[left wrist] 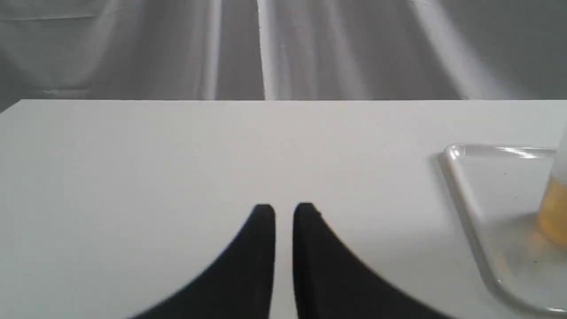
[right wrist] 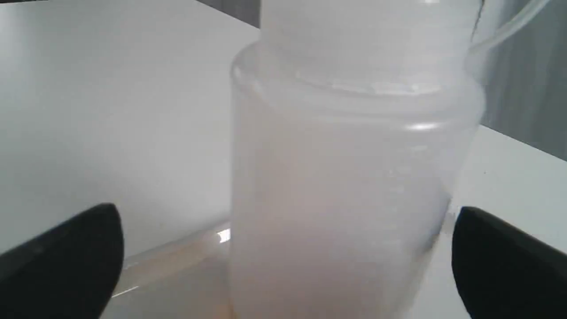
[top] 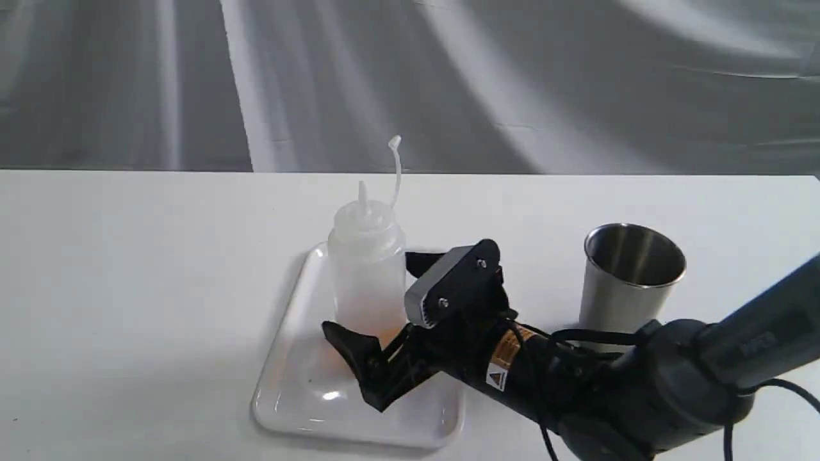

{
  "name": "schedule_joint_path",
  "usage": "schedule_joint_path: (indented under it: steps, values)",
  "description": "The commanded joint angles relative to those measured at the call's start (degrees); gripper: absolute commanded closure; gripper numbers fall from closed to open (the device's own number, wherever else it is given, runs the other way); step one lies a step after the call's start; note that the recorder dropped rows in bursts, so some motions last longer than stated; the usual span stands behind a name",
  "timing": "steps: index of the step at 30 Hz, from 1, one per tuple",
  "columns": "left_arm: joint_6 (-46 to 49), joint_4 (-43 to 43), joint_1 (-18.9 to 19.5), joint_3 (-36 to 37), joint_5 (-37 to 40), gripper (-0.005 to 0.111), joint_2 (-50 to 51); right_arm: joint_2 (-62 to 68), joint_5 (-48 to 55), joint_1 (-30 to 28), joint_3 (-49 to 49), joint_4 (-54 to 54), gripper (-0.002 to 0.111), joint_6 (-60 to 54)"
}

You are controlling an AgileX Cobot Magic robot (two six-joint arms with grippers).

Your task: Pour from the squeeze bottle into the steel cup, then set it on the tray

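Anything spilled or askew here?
Nothing clearly wrong: squeeze bottle upright on the tray, steel cup upright too. Faint orange tint on the tray by the bottle's base: spill or glow, cannot tell.

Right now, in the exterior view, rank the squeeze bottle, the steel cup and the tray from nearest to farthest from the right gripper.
1. Squeeze bottle, between the right gripper's open fingers.
2. Tray, just beneath; nearly a tie with the bottle.
3. Steel cup, off to the right on the table.
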Motion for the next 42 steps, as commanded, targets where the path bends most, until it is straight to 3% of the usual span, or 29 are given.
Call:
schedule_joint_path:
  steps: [1, 17, 27, 42]
  values:
    - [-0.26, 0.02, -0.13, 0.25, -0.41, 0.098, -0.15, -2.97, -0.24, 0.14, 2.55, -0.47, 0.003, -0.19]
    - [-0.15, 0.02, -0.13, 0.25, -0.41, 0.098, -0.15, -17.38, -0.24, 0.14, 16.3, -0.47, 0.003, -0.19]
    - [-0.3, 0.02, -0.13, 0.25, -0.41, 0.098, -0.15, -33.04, -0.24, 0.14, 26.77, -3.93, 0.003, 0.14]
    - [-0.16, 0.02, -0.13, 0.25, -0.41, 0.098, -0.15, -53.47, -0.11, 0.14, 37.31, -13.2, 0.003, 13.58]
